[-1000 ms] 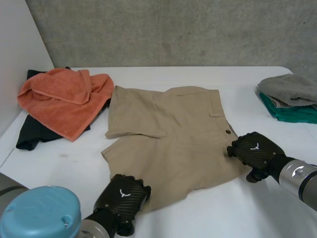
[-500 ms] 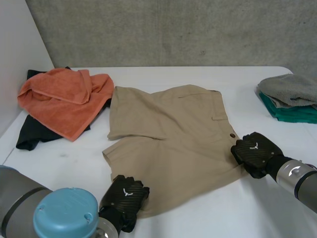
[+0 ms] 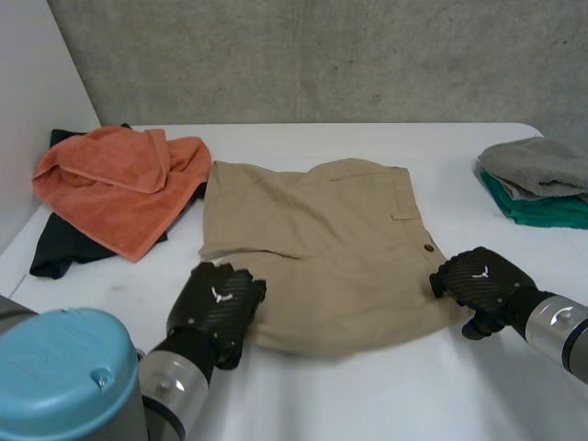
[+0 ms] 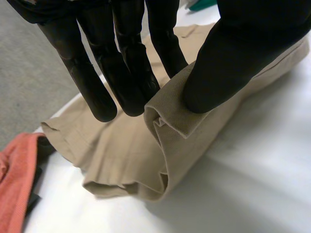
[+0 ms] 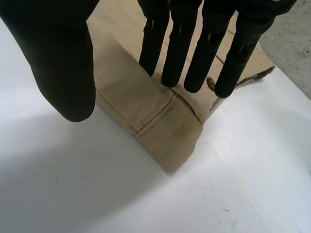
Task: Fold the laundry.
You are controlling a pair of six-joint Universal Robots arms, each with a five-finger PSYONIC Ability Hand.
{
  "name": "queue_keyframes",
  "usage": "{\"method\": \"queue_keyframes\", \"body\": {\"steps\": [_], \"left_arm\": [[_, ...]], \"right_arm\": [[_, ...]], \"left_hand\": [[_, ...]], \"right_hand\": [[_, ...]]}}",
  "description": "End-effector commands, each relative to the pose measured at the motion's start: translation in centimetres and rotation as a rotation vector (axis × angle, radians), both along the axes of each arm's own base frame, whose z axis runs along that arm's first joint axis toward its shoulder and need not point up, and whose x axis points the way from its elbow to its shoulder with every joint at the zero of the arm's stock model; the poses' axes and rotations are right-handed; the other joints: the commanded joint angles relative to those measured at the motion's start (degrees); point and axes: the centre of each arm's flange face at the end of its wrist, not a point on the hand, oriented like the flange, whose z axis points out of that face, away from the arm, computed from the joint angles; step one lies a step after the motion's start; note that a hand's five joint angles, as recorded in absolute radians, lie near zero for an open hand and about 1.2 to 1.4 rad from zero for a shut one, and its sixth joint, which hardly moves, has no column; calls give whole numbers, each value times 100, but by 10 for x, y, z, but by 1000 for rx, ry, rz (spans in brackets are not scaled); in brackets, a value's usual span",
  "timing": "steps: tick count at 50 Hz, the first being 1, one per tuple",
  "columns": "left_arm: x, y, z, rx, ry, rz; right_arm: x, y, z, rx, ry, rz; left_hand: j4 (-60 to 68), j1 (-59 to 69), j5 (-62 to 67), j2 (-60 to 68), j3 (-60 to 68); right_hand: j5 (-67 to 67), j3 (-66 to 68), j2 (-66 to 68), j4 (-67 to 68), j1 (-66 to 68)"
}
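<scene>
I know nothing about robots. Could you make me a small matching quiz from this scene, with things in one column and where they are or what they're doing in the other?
1. beige shorts
2. orange towel
3. grey cloth
4. left hand

A. on top of a green stack
B. fingers and thumb pinching a shorts hem
C. spread at the middle of the table
D. heaped over a dark garment

Pairs: 1-C, 2-D, 3-A, 4-B.

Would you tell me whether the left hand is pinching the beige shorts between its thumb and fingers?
Yes, the left hand clamps a raised fold of the beige shorts between its thumb and fingers.
</scene>
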Motion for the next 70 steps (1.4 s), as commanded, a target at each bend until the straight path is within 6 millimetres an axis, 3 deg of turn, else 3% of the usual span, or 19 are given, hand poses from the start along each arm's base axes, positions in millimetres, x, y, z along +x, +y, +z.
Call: {"method": "queue_keyframes", "body": {"steps": [1,5,8,13,21,26,32,36,40,45,52,56,64,65,66,67,68,69,70], "left_arm": [[-4,-11,8,-20,22,12],[-6,-13,12,-31,35,15],[-6,-14,14,-36,36,14],[-3,-7,15,-5,9,8],[20,21,43,70,-65,-7],[42,63,57,209,-177,-77],[42,83,63,267,-196,-167],[28,66,60,199,-144,-161],[10,20,53,116,-81,-85],[-9,-63,41,0,-45,22],[-42,-151,31,-199,-16,69],[-45,-200,21,-312,-6,120],[-67,-245,-7,-454,2,133],[-68,-247,-8,-461,3,131],[-69,-248,-11,-465,2,129],[-69,-249,-11,-471,4,128],[-71,-249,-11,-482,15,129],[-72,-248,-12,-485,18,126],[-73,-247,-13,-490,22,122]], "right_arm": [[1,-7,-2,-42,6,5],[0,-16,-13,-80,11,-1],[-1,-22,-15,-103,8,-8],[-4,-23,-12,-106,14,-34],[-6,5,34,-52,37,-30],[-20,38,77,14,137,-34],[-31,55,101,1,205,-27],[-25,40,94,-25,182,-11],[0,20,76,-15,141,36],[28,-16,65,-103,159,-3],[59,-82,60,-375,128,-75],[72,-119,53,-495,54,-115],[103,-161,16,-629,-12,-117],[105,-164,13,-638,-16,-116],[107,-166,10,-646,-19,-118],[108,-168,6,-651,-20,-120],[111,-171,3,-660,-24,-128],[111,-171,3,-659,-26,-135],[110,-171,5,-661,-28,-145]], "left_hand": [[1142,1725,1395,1146,1169],[1142,1725,1395,1146,1169],[1142,1725,1395,1146,1169],[1142,1725,1395,1146,1169],[1142,1725,1395,1146,1169],[1142,1725,1395,1146,1169],[1142,1725,1395,1146,1169],[1142,1725,1395,1146,1169],[1142,1725,1395,1146,1169],[1142,1725,1395,1146,1169],[1142,1725,1395,1146,1169],[1142,1725,1395,1146,1169],[1142,1725,1395,1146,1169],[1142,1725,1395,1146,1169],[1142,1725,1395,1146,1169],[711,1294,964,715,738],[-4506,-3923,-4253,-4501,-4479],[-5858,-5275,-5605,-5854,-5831],[-5659,-5076,-5406,-5654,-5632]], "right_hand": [[916,740,685,805,704],[1502,1326,1270,1390,1289],[4406,4230,4175,4295,4194],[4409,4233,4178,4298,4197],[4409,4233,4178,4298,4197],[4409,4233,4178,4298,4197],[4409,4233,4178,4298,4197],[4409,4233,4178,4298,4197],[4409,4233,4178,4298,4197],[4409,4233,4178,4298,4197],[4409,4233,4178,4298,4197],[4409,4233,4178,4298,4197],[4409,4233,4178,4298,4197],[3416,3240,3185,3305,3204],[892,716,660,780,679],[-1931,-2107,-2163,-2043,-2143],[-2591,-2767,-2822,-2702,-2803],[-2591,-2767,-2822,-2702,-2803],[-2591,-2767,-2822,-2702,-2803]]}}
